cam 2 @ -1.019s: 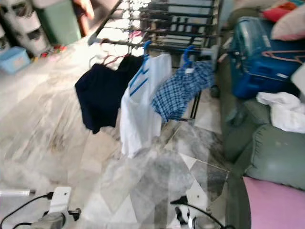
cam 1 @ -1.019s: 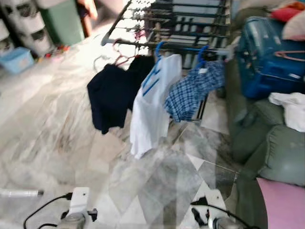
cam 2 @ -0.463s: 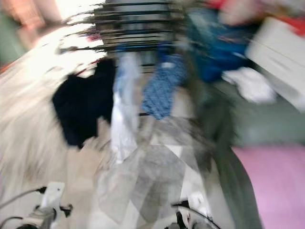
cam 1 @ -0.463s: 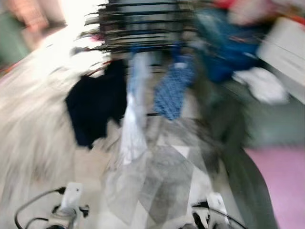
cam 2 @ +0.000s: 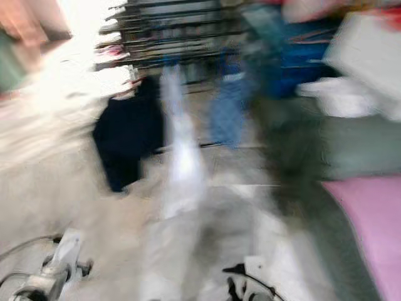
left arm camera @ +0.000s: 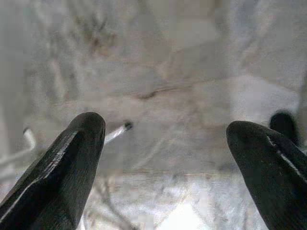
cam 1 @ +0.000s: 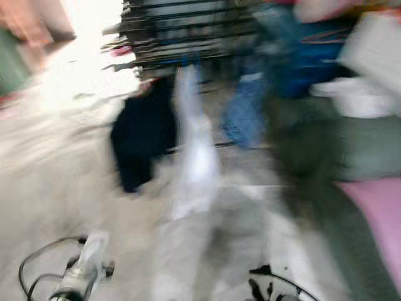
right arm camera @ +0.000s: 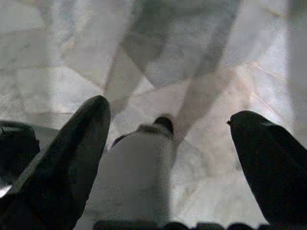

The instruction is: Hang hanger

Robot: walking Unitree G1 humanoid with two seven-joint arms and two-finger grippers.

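Left gripper [left arm camera: 165,143]: the two long black fingers [left arm camera: 72,158] stand spread wide apart with nothing between them, directed down at the pale veined marble floor [left arm camera: 182,62]. A thin white rod with a dark tip [left arm camera: 117,132] lies on the tiles below.

Right gripper [right arm camera: 168,139]: its black fingers [right arm camera: 76,148] are likewise parted and grasp nothing. Beneath them is the same marble paving, crossed by grey shadow, with the robot's own pale lower body [right arm camera: 139,167] in between.

Both silver arms hang low at the robot's sides; the left arm [cam 1: 78,276] trails a black cable.

The head views are heavily motion-blurred. Ahead stands a dark metal clothes-drying rack [cam 1: 182,31]. Three garments hang from its near rail: a dark navy garment [cam 1: 141,135], a white shirt [cam 1: 194,144] and a blue checked garment [cam 1: 244,113]. The hangers carrying them are too smeared to resolve.

To the right lies a grey-green sofa [cam 1: 369,147] holding a blue bag [cam 1: 313,56] and white cloth [cam 1: 348,94], with a pink surface [cam 1: 379,213] nearer the robot.
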